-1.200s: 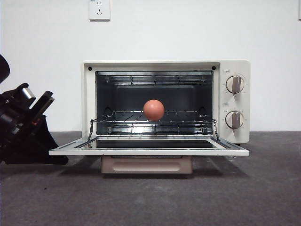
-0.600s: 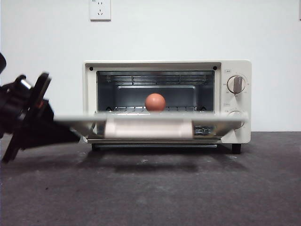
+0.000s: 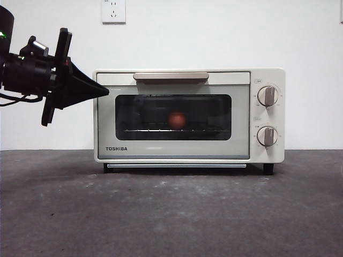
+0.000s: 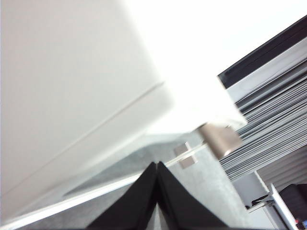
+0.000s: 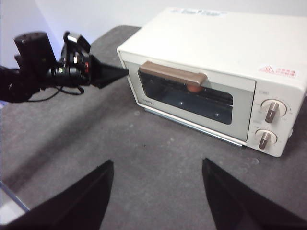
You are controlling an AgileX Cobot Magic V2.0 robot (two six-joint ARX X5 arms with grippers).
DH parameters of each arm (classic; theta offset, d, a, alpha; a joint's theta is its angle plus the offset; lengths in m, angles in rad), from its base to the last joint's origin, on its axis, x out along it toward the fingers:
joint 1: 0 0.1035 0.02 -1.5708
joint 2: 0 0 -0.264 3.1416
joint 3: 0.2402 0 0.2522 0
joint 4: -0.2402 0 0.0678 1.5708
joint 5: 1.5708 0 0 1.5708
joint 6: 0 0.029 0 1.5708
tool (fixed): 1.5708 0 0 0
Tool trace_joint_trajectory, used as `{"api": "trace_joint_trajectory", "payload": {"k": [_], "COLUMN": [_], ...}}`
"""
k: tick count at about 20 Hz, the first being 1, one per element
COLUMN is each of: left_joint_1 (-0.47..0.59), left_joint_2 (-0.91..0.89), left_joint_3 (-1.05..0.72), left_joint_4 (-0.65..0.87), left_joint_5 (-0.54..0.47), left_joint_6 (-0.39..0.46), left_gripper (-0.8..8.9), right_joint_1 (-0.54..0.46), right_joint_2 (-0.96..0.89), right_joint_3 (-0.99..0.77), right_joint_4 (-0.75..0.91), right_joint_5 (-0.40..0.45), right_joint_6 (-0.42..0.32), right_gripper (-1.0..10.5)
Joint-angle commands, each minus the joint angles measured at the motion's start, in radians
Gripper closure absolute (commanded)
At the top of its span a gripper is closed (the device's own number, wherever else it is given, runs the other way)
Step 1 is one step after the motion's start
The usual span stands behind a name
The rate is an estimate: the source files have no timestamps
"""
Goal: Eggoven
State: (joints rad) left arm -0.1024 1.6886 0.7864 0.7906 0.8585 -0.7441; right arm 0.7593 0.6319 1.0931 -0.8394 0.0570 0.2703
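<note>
The door [image 3: 172,116] of the toaster oven [image 3: 188,114], which hung flat open a second ago and stood half raised a moment later, is now shut upright against the cream body; the left gripper [image 3: 106,91], low at the table's left edge before, has risen and its black tip now sits at the oven's upper left corner, touching or just beside it. In the left wrist view its jaws are pressed together into one point [image 4: 157,167], holding nothing, close under the oven's pale edge; the tan handle [image 3: 171,76] runs along the top of the door; the egg [image 3: 177,120] lies inside on the wire rack, dim and reddish behind the dark glass, near the middle of the window. The two knobs [image 3: 267,96] stand one above the other on the right panel. The right gripper [image 5: 158,177] hangs well back above the dark table [image 3: 171,209], its jaws wide apart and empty; a wall socket [image 3: 113,10] shows above the oven.
</note>
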Motion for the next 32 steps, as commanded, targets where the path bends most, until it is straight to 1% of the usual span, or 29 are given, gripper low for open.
{"api": "trace_joint_trajectory", "payload": {"k": [1,5,9,12,15,18,21,23,25,27,30,32], "left_joint_1": [-0.001,-0.009,-0.023,-0.042,-0.065,-0.092,-0.118,-0.135,-0.147,-0.153,-0.154,-0.154], "left_joint_2": [0.004,-0.015,-0.057,-0.111,-0.186,-0.289,-0.394,-0.468,-0.538,-0.594,-0.675,-0.72], "left_joint_3": [0.014,0.013,0.013,0.013,0.013,0.014,0.014,0.014,0.014,0.014,0.014,0.014], "left_joint_4": [0.008,-0.007,-0.072,-0.162,-0.293,-0.465,-0.608,-0.694,-0.761,-0.809,-0.88,-0.921], "left_joint_5": [0.002,0.014,0.014,0.013,-0.002,-0.082,-0.172,-0.232,-0.267,-0.283,-0.304,-0.306], "left_joint_6": [-0.018,-0.023,0.005,0.069,0.161,0.28,0.378,0.429,0.469,0.488,0.502,0.508], "left_gripper": [8.07,8.06,8.06,8.06,8.06,8.06,8.06,8.06,8.06,8.06,8.06,8.06], "right_joint_1": [0.011,0.011,0.011,0.011,0.011,0.011,0.011,0.011,0.011,0.011,0.011,0.011], "right_joint_2": [0.006,0.006,0.006,0.006,0.006,0.006,0.006,0.006,0.006,0.002,-0.008,-0.008], "right_joint_3": [0.02,0.02,0.019,0.019,0.018,0.017,0.01,-0.015,-0.058,-0.111,-0.212,-0.286], "right_joint_4": [-0.001,-0.001,-0.011,-0.039,-0.067,-0.074,-0.072,-0.056,-0.022,0.025,0.13,0.224], "right_joint_5": [0.004,0.005,0.031,0.05,0.084,0.117,0.137,0.153,0.165,0.179,0.184,0.179], "right_joint_6": [0.01,0.01,0.01,0.01,0.007,0.002,0.002,0.002,0.002,0.002,0.002,0.002], "right_gripper": [6.5,6.5,6.5,6.6,6.6,6.6,6.6,6.9,7.4,7.9,9.4,9.4]}}
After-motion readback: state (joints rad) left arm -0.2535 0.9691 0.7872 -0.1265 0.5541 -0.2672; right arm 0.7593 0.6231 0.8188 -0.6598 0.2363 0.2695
